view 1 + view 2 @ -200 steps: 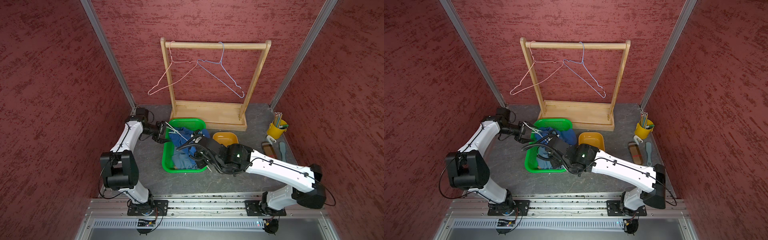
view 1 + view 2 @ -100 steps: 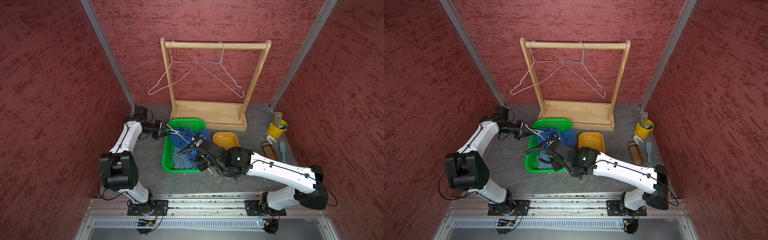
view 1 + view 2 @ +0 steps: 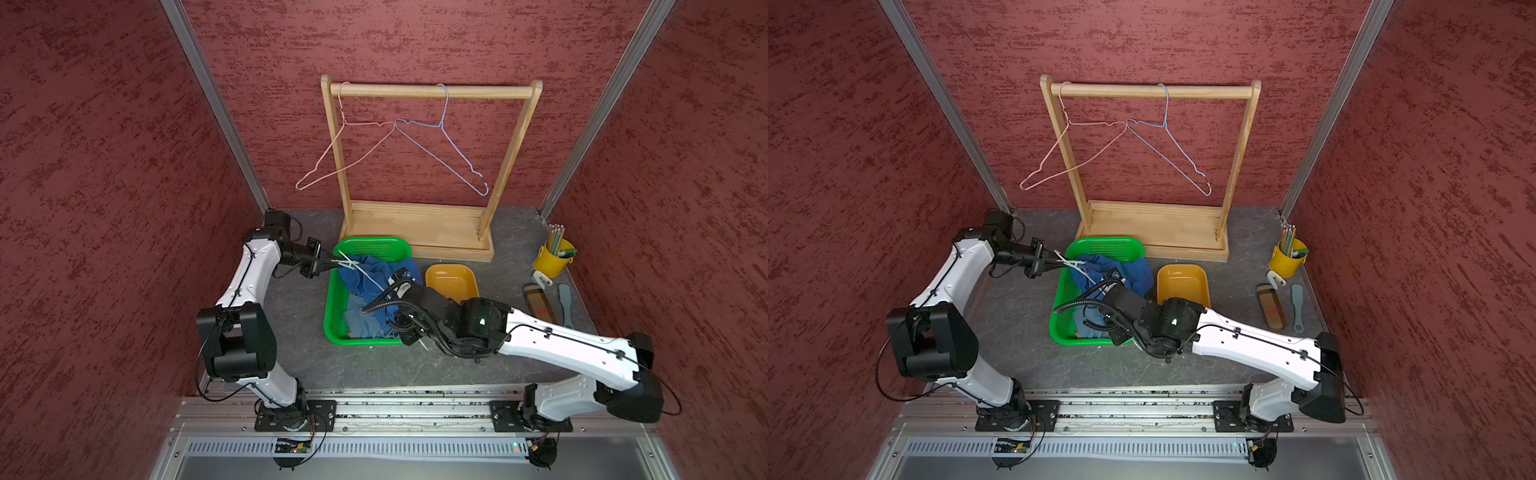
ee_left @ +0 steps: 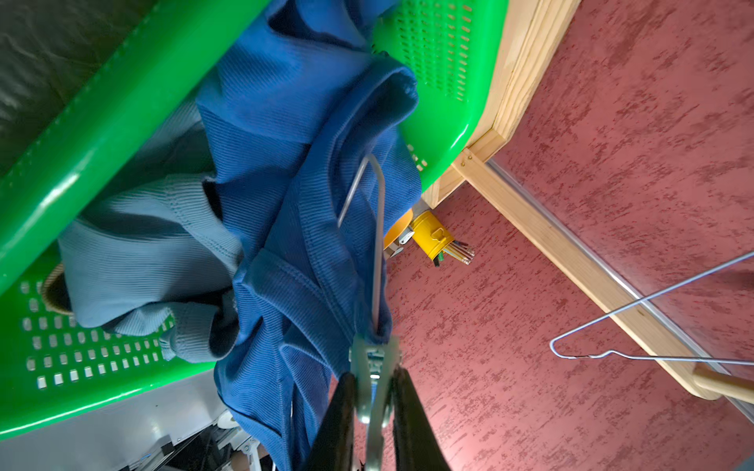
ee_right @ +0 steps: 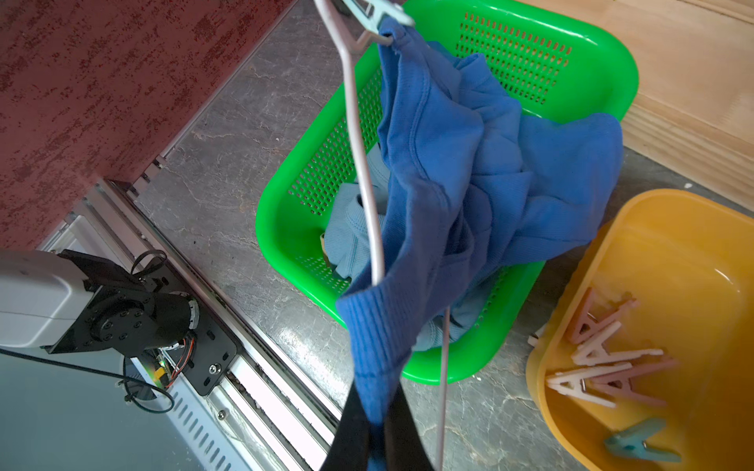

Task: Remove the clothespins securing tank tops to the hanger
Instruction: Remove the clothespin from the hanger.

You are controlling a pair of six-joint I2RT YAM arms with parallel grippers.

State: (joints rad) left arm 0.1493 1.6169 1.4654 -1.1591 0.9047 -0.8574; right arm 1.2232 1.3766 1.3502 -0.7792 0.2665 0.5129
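Jaws, left — pinching pale teal clothespin (image 4: 373, 367) | jaws, right — clamped on royal-blue tank top (image 5: 489, 163) above green basket (image 5: 457, 367)

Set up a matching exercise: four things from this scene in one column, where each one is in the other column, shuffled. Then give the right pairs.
Things
1. clipped clothespin
2. loose clothespins
3. pencils
4. royal blue tank top

Places
A. standing in the yellow cup
B. a fold pinched between the jaws of the right gripper
C. lying in the orange tub
D. squeezed between the jaws of the left gripper

Pairs: 1-D, 2-C, 3-A, 4-B.
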